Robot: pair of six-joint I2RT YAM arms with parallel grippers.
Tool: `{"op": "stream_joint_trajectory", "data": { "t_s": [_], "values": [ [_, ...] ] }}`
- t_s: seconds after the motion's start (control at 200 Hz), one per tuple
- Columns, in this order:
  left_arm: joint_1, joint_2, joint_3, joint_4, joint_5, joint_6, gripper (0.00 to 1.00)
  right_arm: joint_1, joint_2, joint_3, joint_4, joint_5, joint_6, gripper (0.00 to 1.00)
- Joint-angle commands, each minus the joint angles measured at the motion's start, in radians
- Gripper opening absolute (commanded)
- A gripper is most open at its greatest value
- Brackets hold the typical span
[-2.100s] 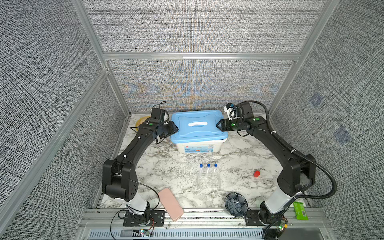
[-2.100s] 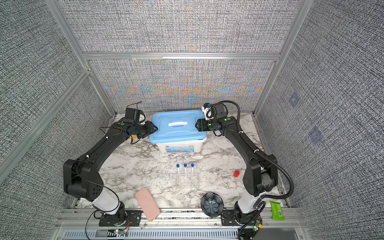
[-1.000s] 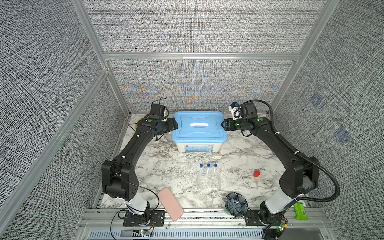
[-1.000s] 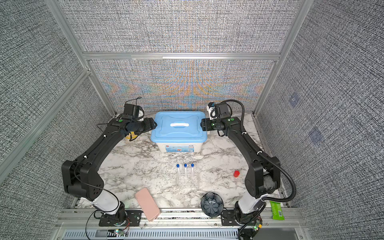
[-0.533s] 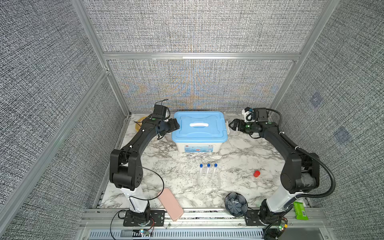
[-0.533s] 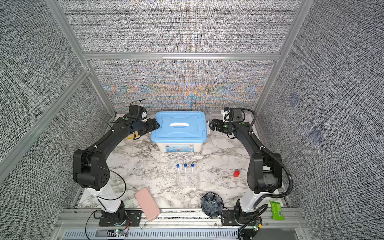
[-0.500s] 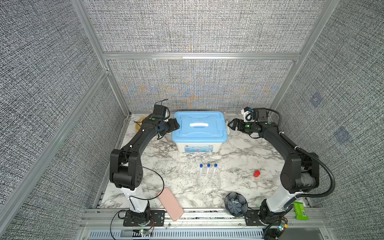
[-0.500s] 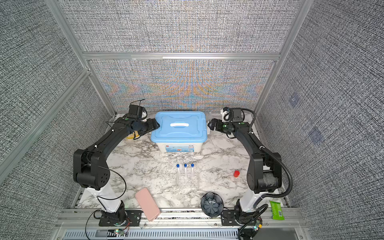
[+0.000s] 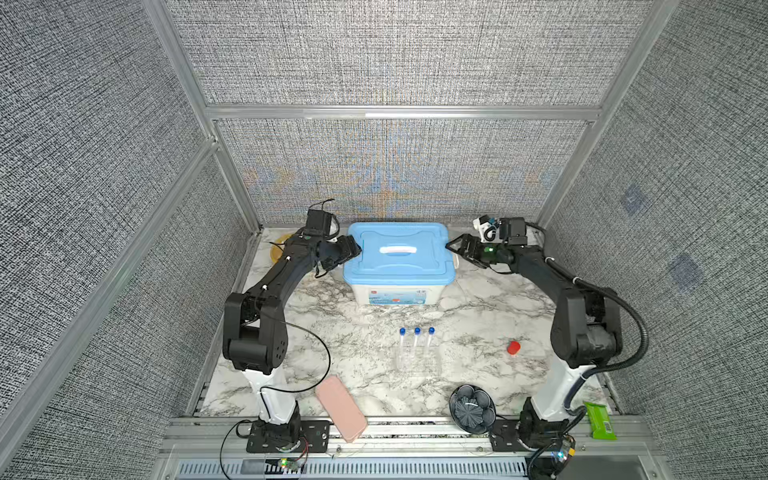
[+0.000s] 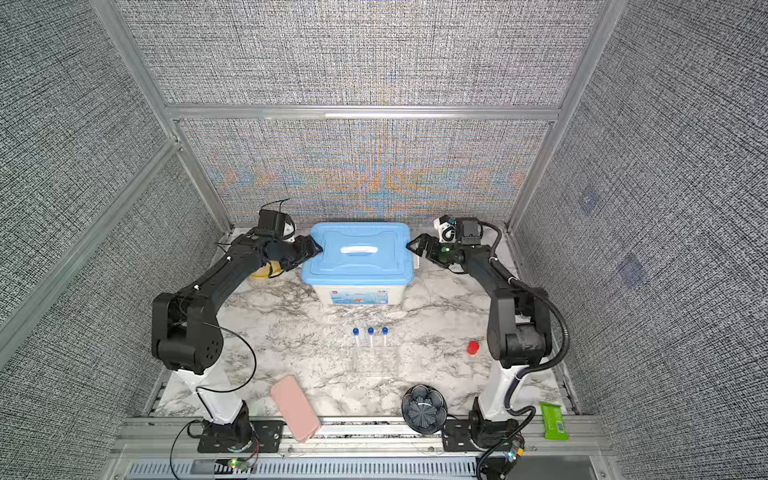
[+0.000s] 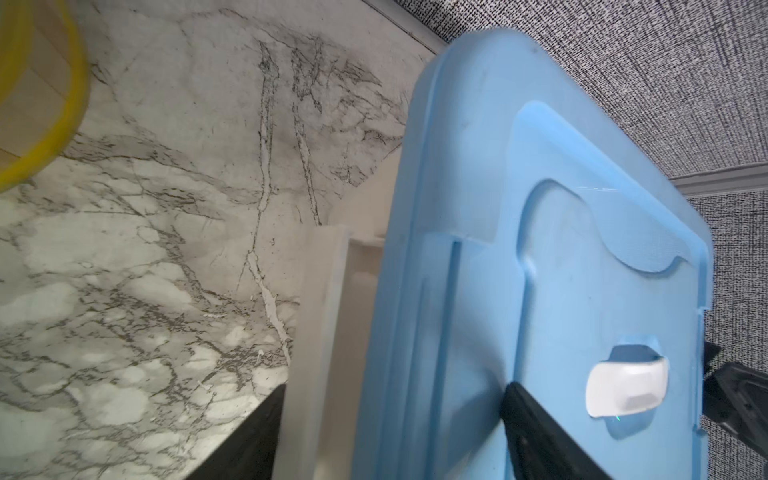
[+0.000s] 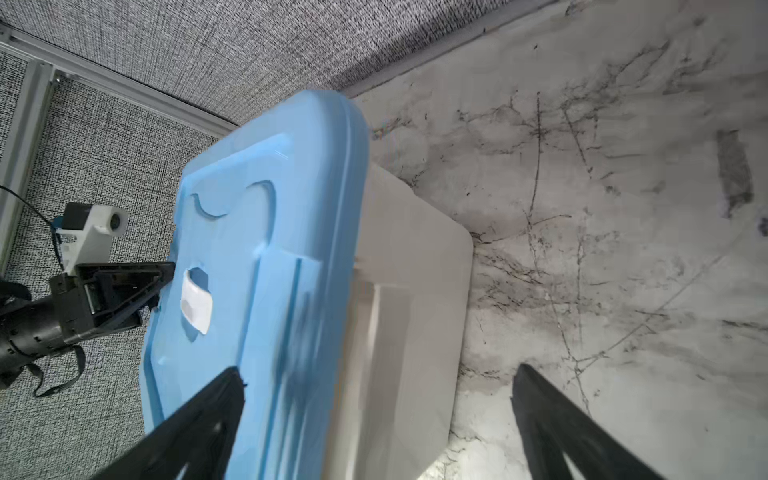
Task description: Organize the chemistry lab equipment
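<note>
Your left gripper (image 11: 395,387) stands apart, astride the left edge of the lid (image 9: 399,266). Your right gripper (image 12: 380,372) is spread wide at its right edge. There is bare table (image 9: 478,299) to the right of the box (image 9: 390,293).

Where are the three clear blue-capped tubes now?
In both top views the three clear blue-capped tubes stand mid-table in a small clear plastic rack, in front of the blue-lidded white storage box.
</note>
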Motion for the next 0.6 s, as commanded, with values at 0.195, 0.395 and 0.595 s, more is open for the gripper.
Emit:
{"op": "stream_joint_trajectory", "data": {
  "t_s": [0.195,0.395,0.595],
  "values": [
    [0.009,-0.013,-0.050,-0.066,-0.042,-0.024,0.76,0.003,0.004,-0.005,0.050,-0.158,0.083,0.90],
    [0.009,-0.037,-0.072,-0.057,-0.034,-0.032,0.76,0.046,-0.041,-0.006,0.040,-0.124,0.078,0.80],
    [0.008,-0.061,-0.108,-0.031,-0.019,-0.052,0.75,0.098,-0.052,0.033,-0.061,-0.031,0.002,0.69]
  ]
}}
